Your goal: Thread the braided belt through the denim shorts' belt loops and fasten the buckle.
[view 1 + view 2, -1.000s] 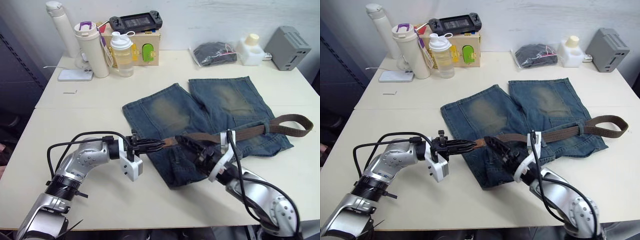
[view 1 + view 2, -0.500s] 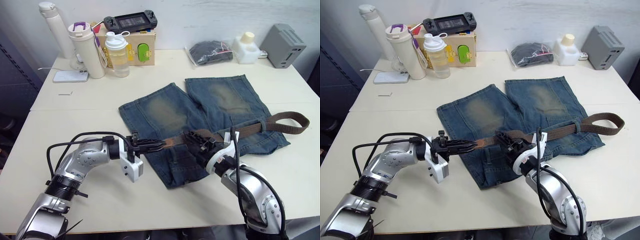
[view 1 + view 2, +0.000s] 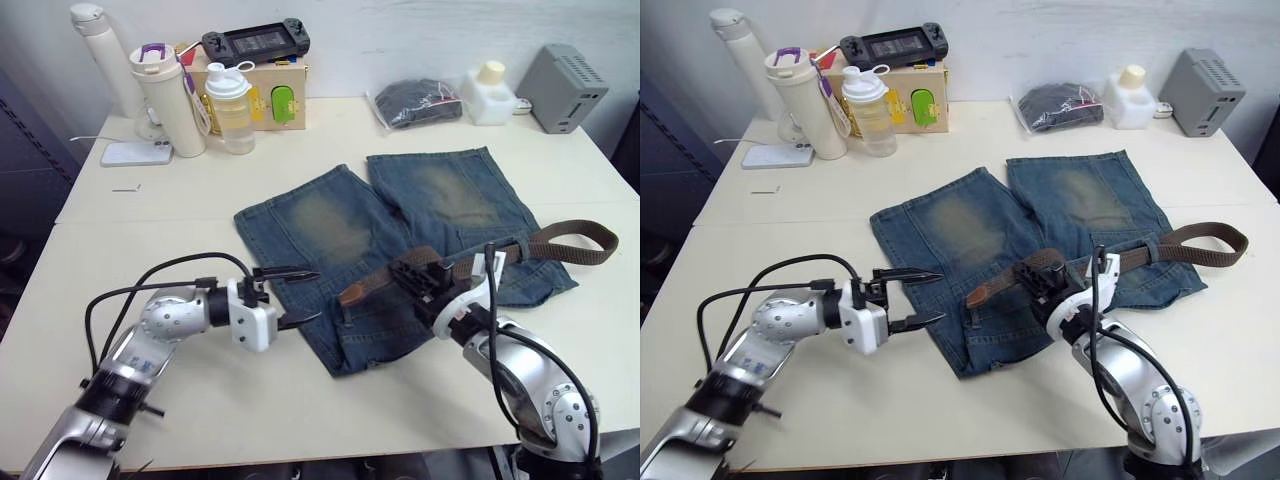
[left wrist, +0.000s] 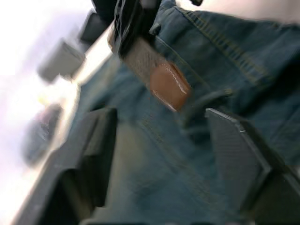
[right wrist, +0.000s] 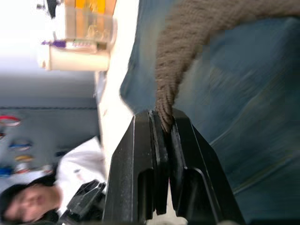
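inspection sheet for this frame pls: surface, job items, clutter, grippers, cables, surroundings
Surface: pale table, two tops butted together.
Job's things: denim shorts lie flat; braided belt lies across the waistband, leather tip lifted off the denim. Belt loop: one just below the leather tip. Buckle: cannot make out.
Clutter: along the far edge, white flask, cream tumbler, shaker bottle, box with a game console on it, bagged black bundle, white jug, grey box.
Grippers: left gripper open, at the shorts' edge; right gripper shut on the belt.
Cables: black cables loop over both forearms.
Surroundings: a person at the right wrist view's edge.
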